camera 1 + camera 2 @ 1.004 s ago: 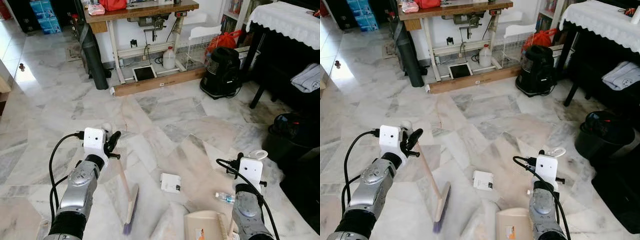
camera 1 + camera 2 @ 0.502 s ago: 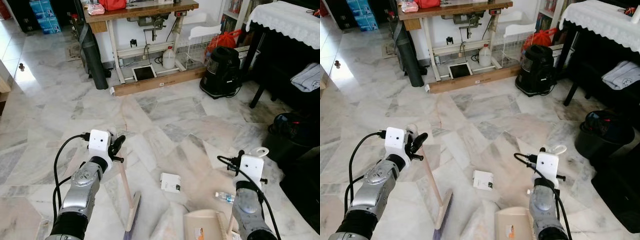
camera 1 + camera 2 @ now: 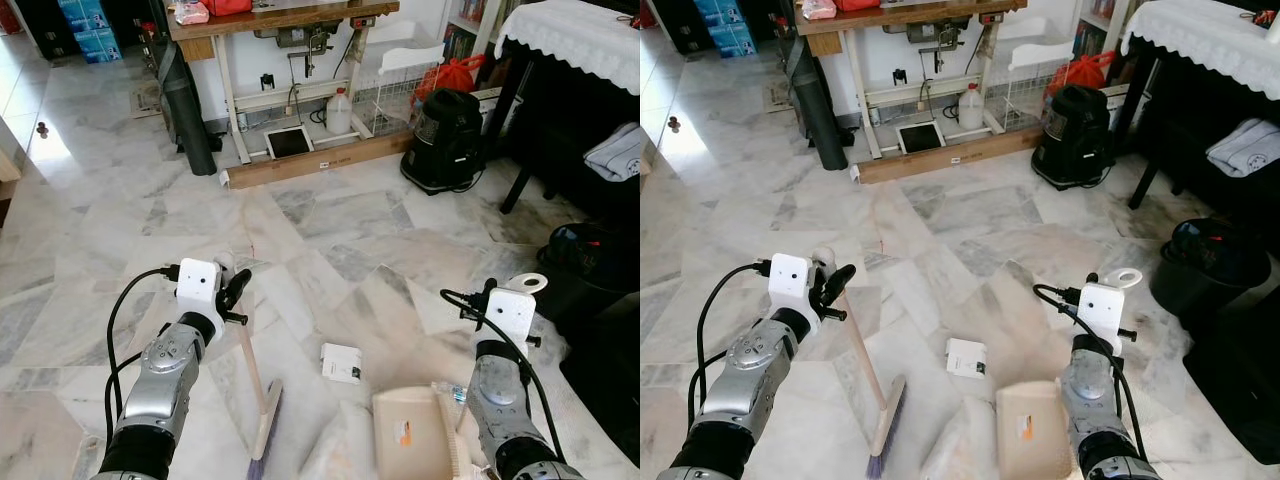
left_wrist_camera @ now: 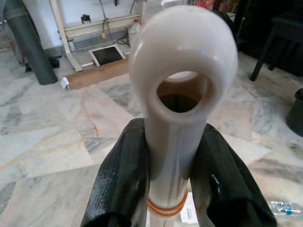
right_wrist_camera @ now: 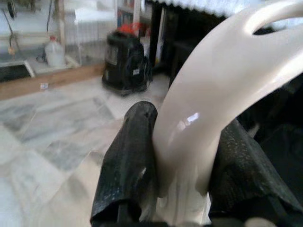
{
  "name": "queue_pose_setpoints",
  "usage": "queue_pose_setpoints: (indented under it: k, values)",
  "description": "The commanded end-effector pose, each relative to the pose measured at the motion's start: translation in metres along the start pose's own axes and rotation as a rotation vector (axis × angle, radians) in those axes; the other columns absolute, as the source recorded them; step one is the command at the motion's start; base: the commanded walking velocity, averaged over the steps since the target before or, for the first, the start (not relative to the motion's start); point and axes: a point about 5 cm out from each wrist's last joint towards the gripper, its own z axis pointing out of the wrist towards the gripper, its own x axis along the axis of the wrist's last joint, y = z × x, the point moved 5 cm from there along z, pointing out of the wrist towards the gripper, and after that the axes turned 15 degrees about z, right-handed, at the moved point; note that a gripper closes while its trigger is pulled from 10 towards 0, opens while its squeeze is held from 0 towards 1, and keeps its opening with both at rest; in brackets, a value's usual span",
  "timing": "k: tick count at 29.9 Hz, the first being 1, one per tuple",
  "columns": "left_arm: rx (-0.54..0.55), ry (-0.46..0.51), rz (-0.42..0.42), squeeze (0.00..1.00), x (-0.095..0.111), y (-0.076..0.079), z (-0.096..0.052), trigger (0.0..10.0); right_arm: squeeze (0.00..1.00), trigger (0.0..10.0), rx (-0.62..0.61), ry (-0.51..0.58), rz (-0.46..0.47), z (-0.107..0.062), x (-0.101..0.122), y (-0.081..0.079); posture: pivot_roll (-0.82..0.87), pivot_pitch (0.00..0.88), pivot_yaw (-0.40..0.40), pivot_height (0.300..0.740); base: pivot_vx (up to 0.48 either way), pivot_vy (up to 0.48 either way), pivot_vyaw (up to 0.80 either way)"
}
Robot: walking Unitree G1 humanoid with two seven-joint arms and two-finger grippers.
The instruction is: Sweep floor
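Note:
My left gripper (image 3: 232,291) is shut on the cream handle of a broom (image 3: 248,360). Its black fingers (image 4: 120,179) clamp the handle just below the hanging loop. The broom slants down to its purple-bristled head (image 3: 266,432) on the marble floor. My right gripper (image 5: 182,142) is shut on the curved cream handle of a dustpan (image 3: 412,435). The pan is tipped up, low at the right. A small white box (image 3: 341,362) lies on the floor between broom and pan. A clear plastic bottle (image 3: 455,392) lies beside the pan, and a crumpled clear bag (image 3: 335,450) sits at its near left.
A sewing table (image 3: 280,20) with a white jug (image 3: 338,112) and a wooden plank (image 3: 315,160) stands ahead. A black vacuum (image 3: 446,140) and a dark piano with a lace cover (image 3: 575,40) are at the right, with a black bin (image 3: 580,265) nearby.
The dustpan has risen and tipped up, moving forward with my right arm. Earlier the broom head slid slightly toward me; my left arm has held still since.

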Motion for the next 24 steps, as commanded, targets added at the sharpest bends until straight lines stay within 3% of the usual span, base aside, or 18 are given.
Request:
queue_pose_setpoints:
  k: [1, 7, 17, 24]
  values:
    - [-0.005, 0.028, 0.022, 0.00, 0.007, -0.003, -0.003, 10.0, 0.00, 10.0, -0.018, -0.062, 0.021, -0.007, -0.014, 0.001, 0.02, 0.080, 0.023, 0.740, 0.000, 0.000, 0.00]
    - [-0.058, 0.022, 0.041, 0.00, 0.007, 0.002, -0.006, 10.0, 0.00, 10.0, 0.011, -0.155, 0.000, -0.030, -0.043, -0.007, 0.03, 0.091, 0.026, 0.740, 0.000, 0.000, 0.00]
    - [-0.053, -0.079, 0.054, 0.00, -0.012, 0.011, -0.006, 10.0, 0.00, 10.0, 0.061, -0.187, -0.019, -0.036, -0.050, -0.012, 0.01, 0.086, 0.021, 0.740, 0.000, 0.000, 0.00]
    - [0.020, -0.137, 0.090, 0.00, -0.020, 0.004, -0.006, 10.0, 0.00, 10.0, 0.095, -0.195, -0.045, -0.038, -0.053, -0.013, 0.00, 0.083, 0.019, 0.740, 0.000, 0.000, 0.00]
